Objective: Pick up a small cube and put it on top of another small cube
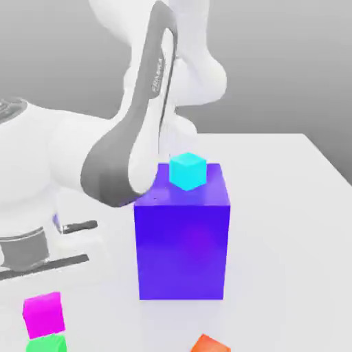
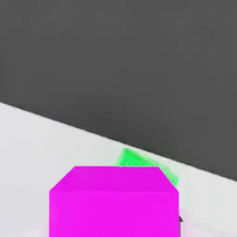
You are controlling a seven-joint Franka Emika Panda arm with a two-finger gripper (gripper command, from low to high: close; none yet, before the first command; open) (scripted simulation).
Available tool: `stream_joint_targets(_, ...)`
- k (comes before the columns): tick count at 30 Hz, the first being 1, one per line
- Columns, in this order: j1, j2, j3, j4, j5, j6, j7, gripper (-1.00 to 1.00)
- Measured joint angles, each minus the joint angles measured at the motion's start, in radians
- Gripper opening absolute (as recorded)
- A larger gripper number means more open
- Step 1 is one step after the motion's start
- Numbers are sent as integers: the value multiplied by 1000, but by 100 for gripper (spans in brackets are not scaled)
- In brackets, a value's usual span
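Observation:
The small magenta cube (image 1: 42, 313) hangs at the exterior view's lower left, directly over the small green cube (image 1: 47, 344), which is cut by the frame's lower edge. Their faces look touching or nearly so; I cannot tell which. My gripper (image 1: 42, 297) reaches down from the white hand above and is shut on the magenta cube. In the hand view the magenta cube (image 2: 113, 203) looms close, with part of the green cube (image 2: 139, 159) showing behind it on the white table.
A big purple block (image 1: 182, 240) stands mid-table with a cyan small cube (image 1: 188, 170) on top. An orange small cube (image 1: 210, 345) lies at the front edge of the exterior view. The arm's grey-white link (image 1: 130, 151) crosses in front of the block.

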Motion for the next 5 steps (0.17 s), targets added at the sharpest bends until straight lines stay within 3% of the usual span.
stream_joint_targets(1, -19, 34, 22, 4, 29, 28, -18, -100)
stream_joint_targets(2, -32, 58, 37, 6, 48, 47, -31, 100)
stream_joint_targets(5, -32, 58, 37, 6, 48, 47, -31, 100)
